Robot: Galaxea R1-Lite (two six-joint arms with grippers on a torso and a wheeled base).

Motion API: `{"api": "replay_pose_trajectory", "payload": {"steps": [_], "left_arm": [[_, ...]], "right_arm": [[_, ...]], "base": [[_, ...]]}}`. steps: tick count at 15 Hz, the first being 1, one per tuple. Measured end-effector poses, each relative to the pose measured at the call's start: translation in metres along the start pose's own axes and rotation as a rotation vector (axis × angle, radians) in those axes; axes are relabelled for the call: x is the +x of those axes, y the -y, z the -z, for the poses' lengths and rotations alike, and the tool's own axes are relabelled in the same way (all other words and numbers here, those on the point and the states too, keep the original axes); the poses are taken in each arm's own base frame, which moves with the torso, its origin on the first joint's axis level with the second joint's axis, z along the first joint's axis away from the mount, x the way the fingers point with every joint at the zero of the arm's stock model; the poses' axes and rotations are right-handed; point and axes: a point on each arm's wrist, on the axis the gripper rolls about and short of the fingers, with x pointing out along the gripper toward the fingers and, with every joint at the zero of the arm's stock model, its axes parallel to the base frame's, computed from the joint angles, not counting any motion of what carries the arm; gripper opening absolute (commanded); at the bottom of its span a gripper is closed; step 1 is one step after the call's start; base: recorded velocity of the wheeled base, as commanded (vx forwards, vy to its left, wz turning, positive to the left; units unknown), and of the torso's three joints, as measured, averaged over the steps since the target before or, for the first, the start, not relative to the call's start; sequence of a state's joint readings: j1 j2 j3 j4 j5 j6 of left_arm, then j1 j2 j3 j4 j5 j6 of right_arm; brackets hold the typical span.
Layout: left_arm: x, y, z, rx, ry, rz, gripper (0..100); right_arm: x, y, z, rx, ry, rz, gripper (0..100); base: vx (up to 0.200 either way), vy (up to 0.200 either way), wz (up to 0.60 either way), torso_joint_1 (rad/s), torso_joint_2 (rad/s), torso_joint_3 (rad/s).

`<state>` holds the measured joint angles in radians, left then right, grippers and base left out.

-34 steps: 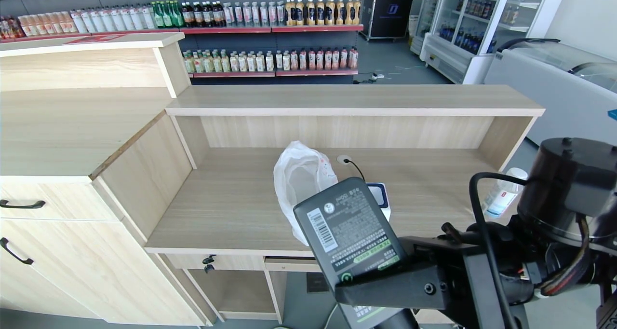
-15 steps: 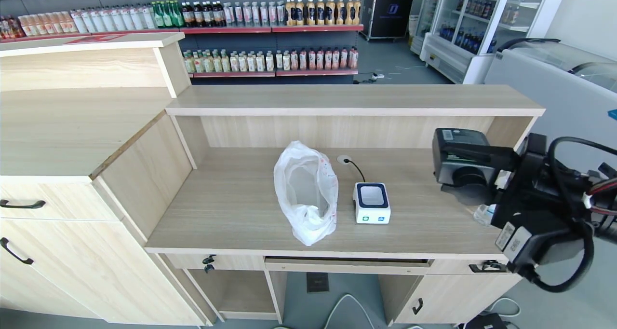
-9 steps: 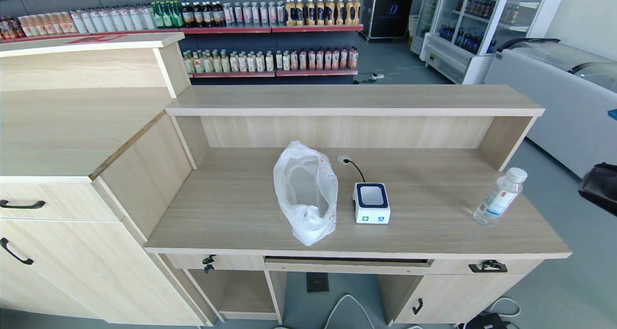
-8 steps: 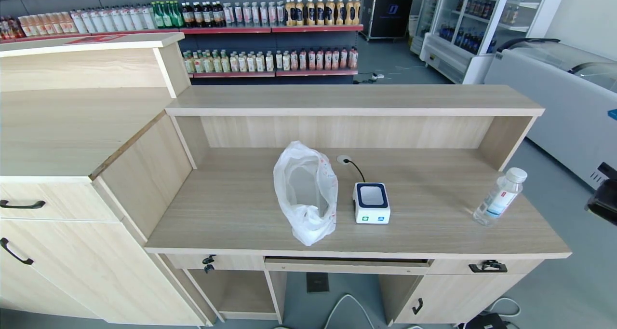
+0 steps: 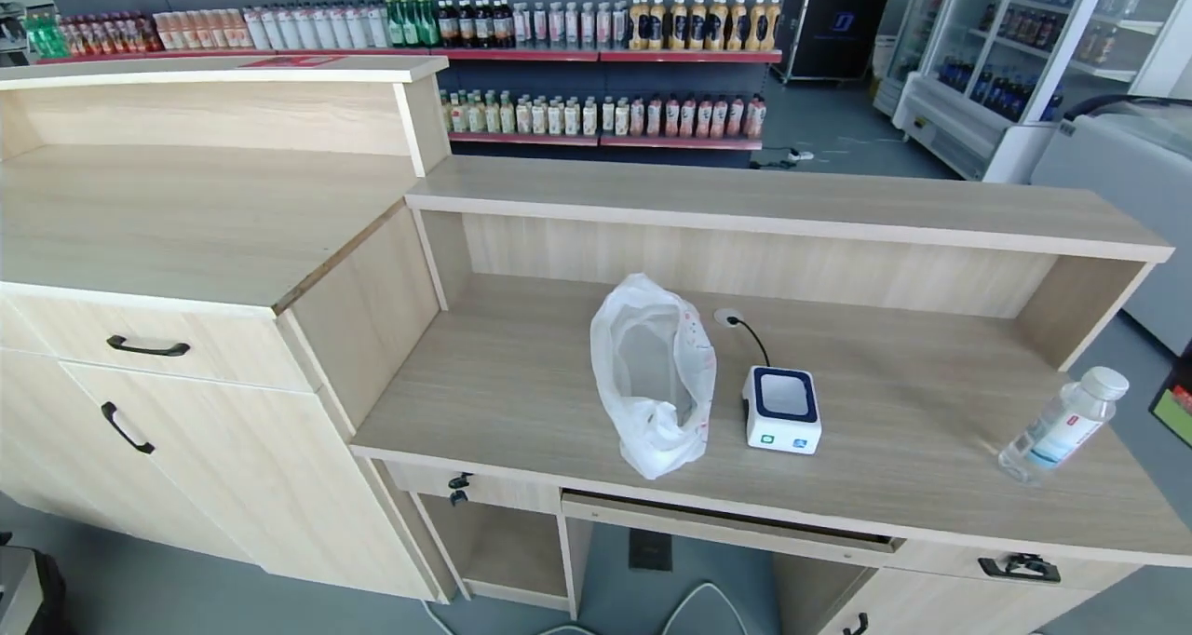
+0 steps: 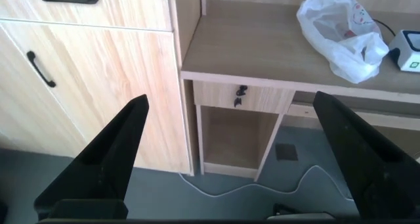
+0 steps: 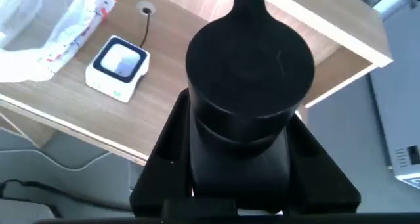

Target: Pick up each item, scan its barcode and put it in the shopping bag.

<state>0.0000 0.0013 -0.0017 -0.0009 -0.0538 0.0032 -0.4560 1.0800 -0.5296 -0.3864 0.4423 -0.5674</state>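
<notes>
- Counter front edge: shopping bag [image 5: 655, 374], scanner [image 5: 783, 410] just beside; clear bottle [image 5: 1062, 425] at right front corner
- Bottle likely light, slick (thin plastic); grip mid-body
- Left gripper [image 6: 231, 96] fingers apart; right gripper [image 7: 241, 119] clamps dark container [image 7: 248, 60]

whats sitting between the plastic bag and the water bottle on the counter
The white scanner, close beside the bag; from it to the bottle the counter is bare. The head view shows this.

One each: bag [image 5: 654, 374], scanner [image 5: 783, 410], bottle [image 5: 1062, 425], container [image 7: 246, 66]
</notes>
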Motion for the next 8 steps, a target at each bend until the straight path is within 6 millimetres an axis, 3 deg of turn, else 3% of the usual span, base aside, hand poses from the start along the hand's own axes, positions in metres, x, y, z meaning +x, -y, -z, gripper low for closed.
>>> {"api": "replay_pose_trajectory", "payload": {"steps": [4, 6, 8], "left_arm": [[0.0, 0.0, 0.0, 0.0, 0.0, 0.0, 100], [0.0, 0.0, 0.0, 0.0, 0.0, 0.0, 100], [0.0, 0.0, 0.0, 0.0, 0.0, 0.001, 100]], "right_arm": [[0.04, -0.014, -0.004, 0.381, -0.046, -0.118, 0], [0.072, -0.009, -0.005, 0.597, -0.083, -0.164, 0], [0.107, 0.0, -0.006, 0.689, -0.098, -0.186, 0]], "base": [[0.0, 0.0, 0.0, 0.0, 0.0, 0.0], [0.0, 0.0, 0.0, 0.0, 0.0, 0.0], [0.0, 0.0, 0.0, 0.0, 0.0, 0.0]]}}
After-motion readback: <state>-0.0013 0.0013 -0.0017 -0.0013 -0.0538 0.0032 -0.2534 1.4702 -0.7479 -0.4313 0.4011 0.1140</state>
